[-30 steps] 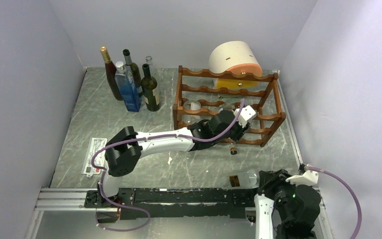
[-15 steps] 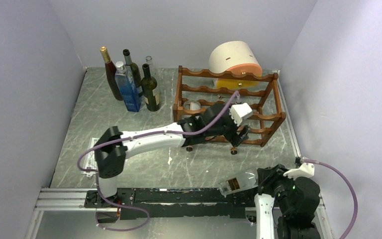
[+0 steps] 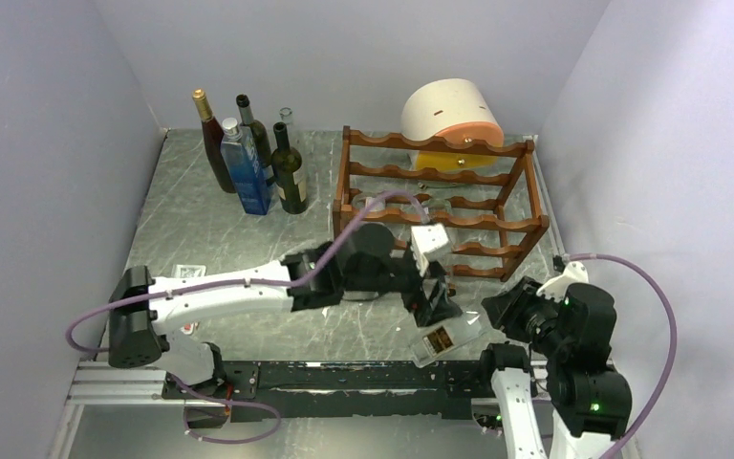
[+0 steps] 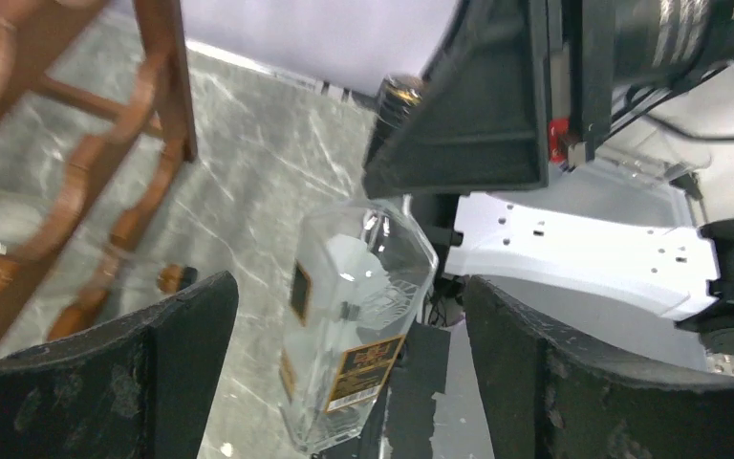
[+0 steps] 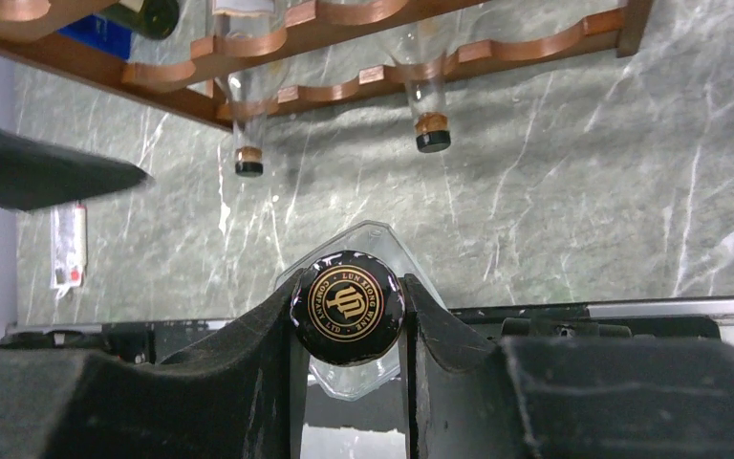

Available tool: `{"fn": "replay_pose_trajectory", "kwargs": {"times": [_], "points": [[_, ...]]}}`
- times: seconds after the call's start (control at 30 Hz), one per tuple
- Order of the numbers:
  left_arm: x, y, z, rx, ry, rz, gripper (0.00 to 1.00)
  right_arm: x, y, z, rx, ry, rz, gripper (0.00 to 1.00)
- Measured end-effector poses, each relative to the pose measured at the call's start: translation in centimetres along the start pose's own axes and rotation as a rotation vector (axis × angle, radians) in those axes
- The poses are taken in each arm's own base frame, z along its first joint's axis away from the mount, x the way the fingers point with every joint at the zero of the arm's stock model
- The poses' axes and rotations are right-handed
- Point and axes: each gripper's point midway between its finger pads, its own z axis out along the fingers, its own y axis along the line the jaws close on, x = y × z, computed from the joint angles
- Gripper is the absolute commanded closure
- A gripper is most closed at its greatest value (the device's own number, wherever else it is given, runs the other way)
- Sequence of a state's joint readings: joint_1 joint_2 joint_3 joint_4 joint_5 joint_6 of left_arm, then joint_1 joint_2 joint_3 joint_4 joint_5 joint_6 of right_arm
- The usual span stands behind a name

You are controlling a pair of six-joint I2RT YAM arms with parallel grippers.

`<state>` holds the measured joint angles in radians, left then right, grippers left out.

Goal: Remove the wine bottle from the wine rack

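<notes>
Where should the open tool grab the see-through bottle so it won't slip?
Grip the see-through bottle on its wide body, near the gold label, squeezing its flat side faces. The right tool holds the neck end, so that part is taken. The left tool stands open with a finger on each side of the body; closing in from there looks best.

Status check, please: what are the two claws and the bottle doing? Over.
Left gripper open, facing clear glass bottle. Right gripper shut on its black cap. Bottle off the reddish-brown wooden wine rack. Two other bottles racked, not in the way.
</notes>
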<state>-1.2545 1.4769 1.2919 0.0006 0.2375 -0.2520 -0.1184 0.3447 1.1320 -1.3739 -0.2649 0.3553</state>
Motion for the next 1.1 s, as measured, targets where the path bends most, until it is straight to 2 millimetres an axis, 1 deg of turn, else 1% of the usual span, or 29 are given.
{"fn": "replay_pose_trajectory", "kwargs": {"times": [0.07, 0.13, 0.2, 0.3, 0.37, 0.47, 0.7, 0.83, 0.9, 0.93, 1.0, 1.1], "points": [[2.1, -0.8, 1.1, -0.032, 0.036, -0.009, 0.07, -0.1, 0.3, 0.3, -0.018, 0.035, -0.007, 1.00], [3.8, -1.0, 2.1, -0.081, 0.062, -0.006, 0.06, -0.2, 0.6, 0.5, -0.030, 0.067, -0.011, 1.00], [5.8, -0.8, 3.1, -0.148, 0.099, 0.009, 0.05, -0.4, 0.9, 0.7, -0.040, 0.089, -0.014, 1.00], [7.8, -0.1, 4.3, -0.230, 0.144, 0.048, 0.02, -0.6, 1.2, 1.0, -0.054, 0.105, -0.023, 1.00], [8.4, 0.0, 4.8, -0.257, 0.152, 0.064, 0.01, -0.6, 1.2, 1.1, -0.058, 0.113, -0.034, 1.00], [8.8, 0.3, 5.2, -0.294, 0.151, 0.074, 0.03, -0.6, 1.3, 1.1, -0.067, 0.116, -0.044, 1.00], [9.3, 1.5, 6.4, -0.383, 0.136, 0.075, 0.10, -0.6, 1.2, 1.2, -0.067, 0.116, -0.060, 1.00], [9.6, 2.0, 7.4, -0.418, 0.133, 0.084, 0.23, -0.6, 1.0, 1.3, -0.060, 0.113, -0.066, 1.00], [9.7, 2.0, 7.6, -0.423, 0.129, 0.094, 0.37, -0.6, 1.0, 1.3, -0.059, 0.114, -0.068, 1.00], [9.6, 1.9, 7.6, -0.423, 0.127, 0.102, 0.47, -0.7, 1.0, 1.3, -0.061, 0.113, -0.069, 1.00], [9.5, 1.8, 7.6, -0.423, 0.124, 0.126, 0.58, -0.8, 1.2, 1.3, -0.068, 0.108, -0.077, 0.89], [9.4, 1.9, 7.6, -0.436, 0.111, 0.134, 0.72, -0.8, 1.1, 1.3, -0.070, 0.106, -0.085, 0.70]]}}
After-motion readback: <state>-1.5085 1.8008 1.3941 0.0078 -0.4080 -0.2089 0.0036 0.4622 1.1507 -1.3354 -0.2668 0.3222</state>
